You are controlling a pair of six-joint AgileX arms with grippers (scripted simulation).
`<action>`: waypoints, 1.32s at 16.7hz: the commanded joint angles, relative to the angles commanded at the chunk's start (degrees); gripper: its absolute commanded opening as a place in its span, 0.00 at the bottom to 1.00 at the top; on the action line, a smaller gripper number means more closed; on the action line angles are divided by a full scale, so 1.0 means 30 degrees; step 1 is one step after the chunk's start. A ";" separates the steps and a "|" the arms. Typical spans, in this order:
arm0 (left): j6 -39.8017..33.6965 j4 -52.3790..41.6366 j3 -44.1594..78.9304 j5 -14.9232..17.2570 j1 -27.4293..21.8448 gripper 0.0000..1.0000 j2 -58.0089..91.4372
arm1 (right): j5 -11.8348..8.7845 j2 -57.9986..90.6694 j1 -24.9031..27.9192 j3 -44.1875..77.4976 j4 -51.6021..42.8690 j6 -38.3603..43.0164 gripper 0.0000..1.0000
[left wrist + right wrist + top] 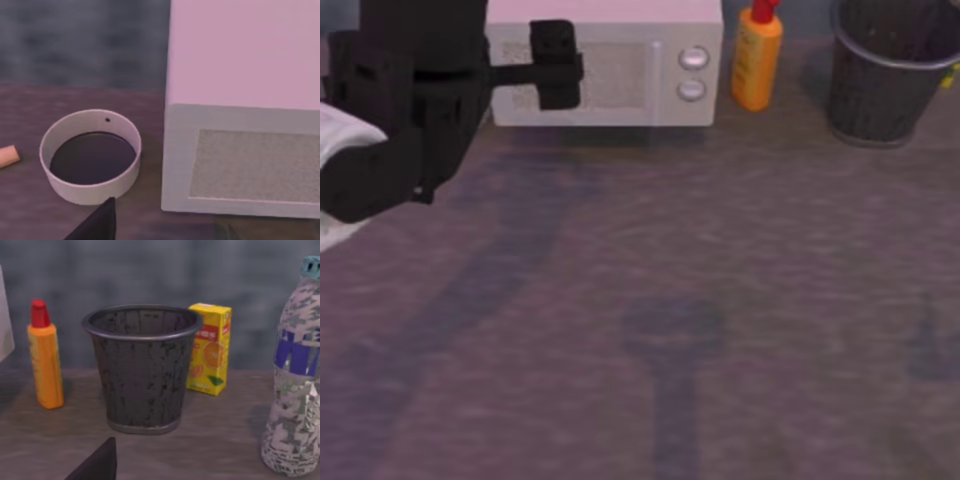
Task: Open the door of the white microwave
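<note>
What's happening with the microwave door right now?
Left gripper at the door of the white microwave. Door looks shut. Right arm unseen. Nothing blocking.

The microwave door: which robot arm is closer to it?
Left. The left gripper hangs right in front of the door of the white microwave. The right arm is out of the top view; its wrist camera faces a black bin farther right.

Orange bottle [757, 62], dark bin [888, 70], juice carton [209, 348], white bowl [91, 155].
</note>
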 joint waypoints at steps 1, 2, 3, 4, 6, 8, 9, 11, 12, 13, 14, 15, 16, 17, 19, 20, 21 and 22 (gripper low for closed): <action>-0.0329 -0.0055 0.1239 -0.0596 -0.0662 1.00 0.1791 | 0.0000 0.0000 0.0000 0.0000 0.0000 0.0000 1.00; -0.0651 -0.0081 0.2420 -0.1150 -0.1283 1.00 0.3461 | 0.0000 0.0000 0.0000 0.0000 0.0000 0.0000 1.00; -0.0960 -0.0077 0.3530 -0.1655 -0.1853 1.00 0.4989 | 0.0000 0.0000 0.0000 0.0000 0.0000 0.0000 1.00; -0.1252 -0.0045 0.4554 -0.2109 -0.2368 1.00 0.6357 | 0.0000 0.0000 0.0000 0.0000 0.0000 0.0000 1.00; -0.1766 0.0080 0.6286 -0.2839 -0.3212 1.00 0.8536 | 0.0000 0.0000 0.0000 0.0000 0.0000 0.0000 1.00; -0.2138 0.0229 0.7478 -0.3318 -0.3772 1.00 0.9910 | 0.0000 0.0000 0.0000 0.0000 0.0000 0.0000 1.00; -0.2251 0.0286 0.7827 -0.3455 -0.3933 1.00 1.0291 | 0.0000 0.0000 0.0000 0.0000 0.0000 0.0000 1.00; -0.2306 0.0316 0.7991 -0.3517 -0.4008 1.00 1.0469 | 0.0000 0.0000 0.0000 0.0000 0.0000 0.0000 1.00; -0.2306 0.0316 0.7991 -0.3517 -0.4008 1.00 1.0469 | 0.0000 0.0000 0.0000 0.0000 0.0000 0.0000 1.00; -0.2306 0.0316 0.7991 -0.3517 -0.4008 1.00 1.0469 | 0.0000 0.0000 0.0000 0.0000 0.0000 0.0000 1.00; -0.2285 0.0306 0.7910 -0.3472 -0.3924 1.00 1.0414 | 0.0000 0.0000 0.0000 0.0000 0.0000 0.0000 1.00; -0.2263 0.0329 0.7975 -0.3447 -0.3900 1.00 1.0479 | 0.0000 0.0000 0.0000 0.0000 0.0000 0.0000 1.00; -0.2178 0.0418 0.8237 -0.3348 -0.3804 1.00 1.0745 | 0.0000 0.0000 0.0000 0.0000 0.0000 0.0000 1.00; -0.2049 0.0552 0.8662 -0.3194 -0.3643 1.00 1.1206 | 0.0000 0.0000 0.0000 0.0000 0.0000 0.0000 1.00; -0.1728 0.0883 0.9783 -0.2774 -0.3167 1.00 1.2468 | 0.0000 0.0000 0.0000 0.0000 0.0000 0.0000 1.00; -0.1542 0.1069 1.0372 -0.2520 -0.2883 1.00 1.3158 | 0.0000 0.0000 0.0000 0.0000 0.0000 0.0000 1.00; -0.1357 0.1252 1.0933 -0.2262 -0.2593 1.00 1.3814 | 0.0000 0.0000 0.0000 0.0000 0.0000 0.0000 1.00; -0.1192 0.1412 1.1427 -0.2030 -0.2333 1.00 1.4382 | 0.0000 0.0000 0.0000 0.0000 0.0000 0.0000 1.00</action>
